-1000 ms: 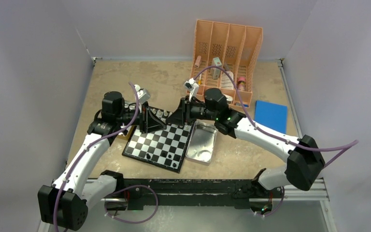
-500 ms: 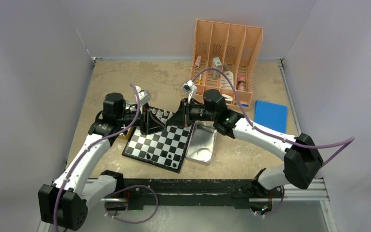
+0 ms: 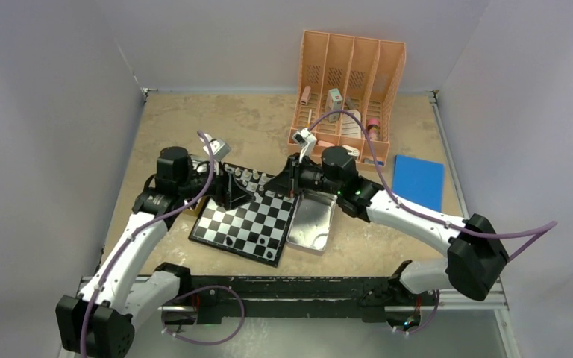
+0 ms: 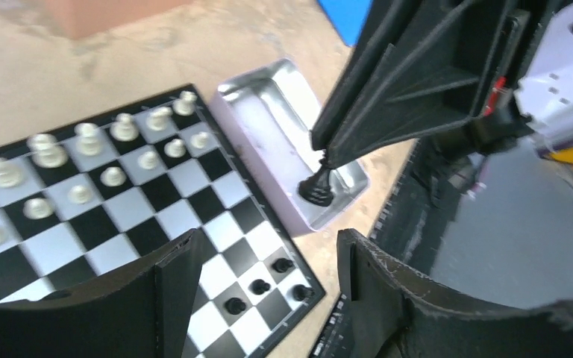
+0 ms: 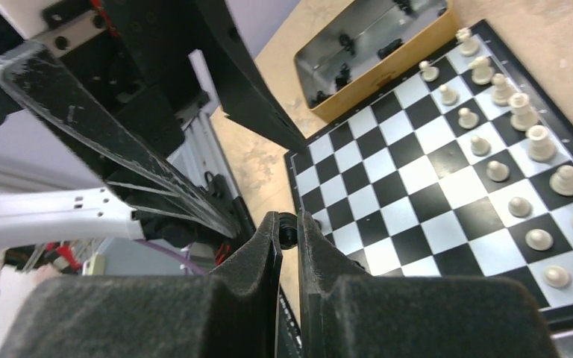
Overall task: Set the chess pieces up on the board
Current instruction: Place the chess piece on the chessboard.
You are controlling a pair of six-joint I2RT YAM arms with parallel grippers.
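Observation:
The board [image 3: 248, 224] lies between my arms, with silvery-white chess pieces [image 3: 250, 177] in two rows along its far edge. Several black pieces [image 4: 258, 286] stand near one front corner. My right gripper [image 5: 287, 224] is shut on a small black piece [image 4: 319, 183], which hangs over the board. My left gripper [image 4: 268, 253] is open with nothing between its fingers, above the middle of the board and close in front of the right gripper [image 3: 274, 185]. From the right wrist view the white pieces [image 5: 522, 112] fill the right of the board [image 5: 418, 179].
A yellow-sided tin [image 5: 365, 45] holding more black pieces sits off the board's left side. An orange file rack [image 3: 351, 82] stands at the back, with a blue pad [image 3: 418, 179] to its right. The silver tray [image 3: 313, 220] touches the board's right edge.
My left gripper's jaws have spread wide open. The right gripper has closed on the black piece and shifted slightly right, toward the tray.

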